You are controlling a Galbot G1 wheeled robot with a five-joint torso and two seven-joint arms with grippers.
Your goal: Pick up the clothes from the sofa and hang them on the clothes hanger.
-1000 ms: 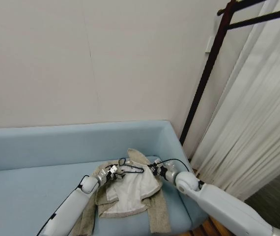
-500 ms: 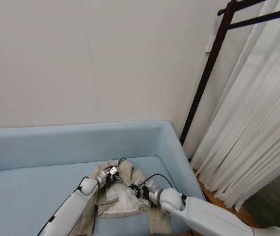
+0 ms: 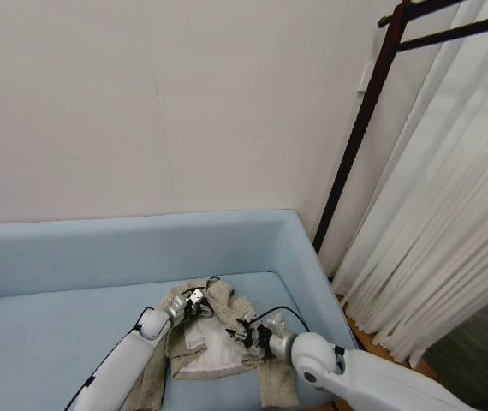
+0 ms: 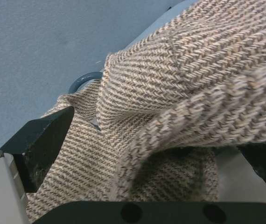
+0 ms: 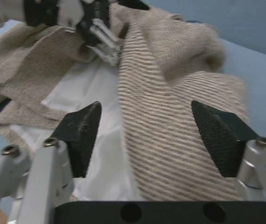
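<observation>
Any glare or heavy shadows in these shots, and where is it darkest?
Head view: soft, even light on the wall and sofa, no glare. Left wrist view: the darkest patch sits under a fold of the jacket, inside the open left gripper. Right wrist view: the white lining is the brightest area, inside the open right gripper; there is shade in the knit's folds.

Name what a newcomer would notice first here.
A beige knit garment lies crumpled on the pale blue sofa, with the left gripper at its far edge and the right gripper open over its middle. A dark clothes rack stands beyond the sofa's right end, beside a white curtain.
</observation>
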